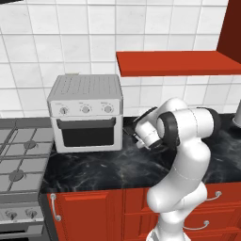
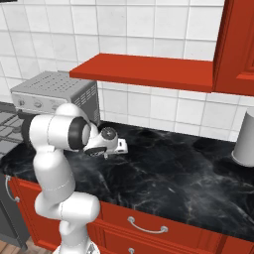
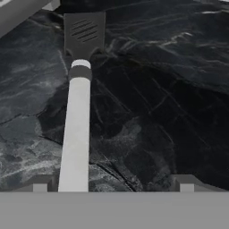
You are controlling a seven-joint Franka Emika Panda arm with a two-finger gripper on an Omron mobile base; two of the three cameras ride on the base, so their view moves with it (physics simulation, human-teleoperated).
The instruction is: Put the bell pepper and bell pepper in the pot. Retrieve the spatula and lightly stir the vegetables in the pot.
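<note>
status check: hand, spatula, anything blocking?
Hand open, low over the black counter. Spatula lies flat on the counter, not gripped, handle running past the left finger. Toaster oven stands close beside.

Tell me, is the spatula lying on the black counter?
Yes, the spatula lies flat on the black counter, its slotted blade pointing away from the fingers.
</note>
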